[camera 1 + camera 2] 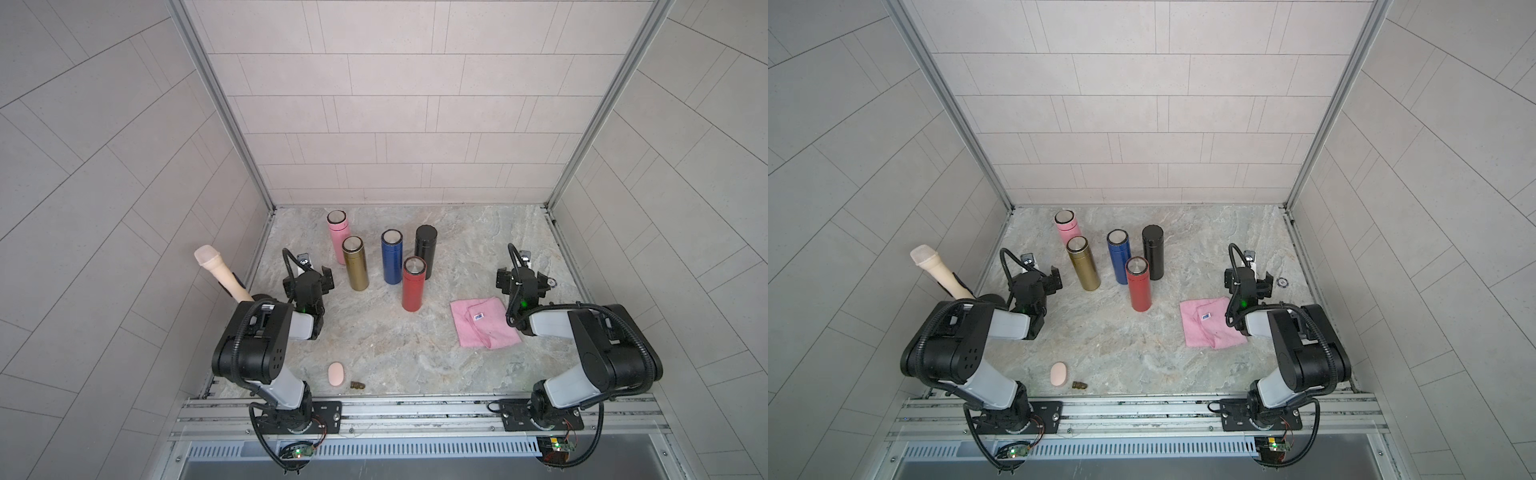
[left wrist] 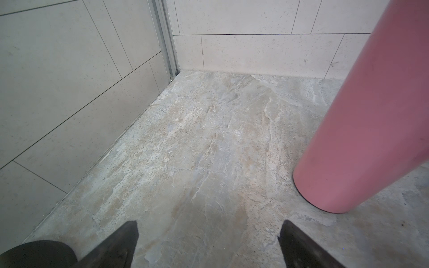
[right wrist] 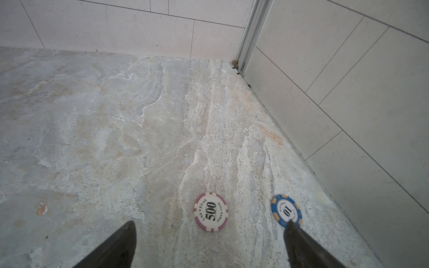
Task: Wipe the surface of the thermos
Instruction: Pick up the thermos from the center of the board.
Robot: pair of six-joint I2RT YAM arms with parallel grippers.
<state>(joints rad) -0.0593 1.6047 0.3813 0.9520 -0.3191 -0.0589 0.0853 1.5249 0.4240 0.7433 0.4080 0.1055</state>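
On the marbled stone counter (image 1: 374,332), the red cylindrical thermos (image 1: 412,284) stands upright, foremost of five coloured flasks (image 1: 392,257) and nearest the folded pink microfibre cloth (image 1: 484,322). My left pincer (image 2: 210,222) and right pincer (image 3: 210,222) both stand wide apart, holding nothing. I'd take the cloth first with the right, pinching its thick folded edge low so it bunches into a pad. Then I'd steady the red body with the left, since a tall flask should tip easily under a sideways wipe.
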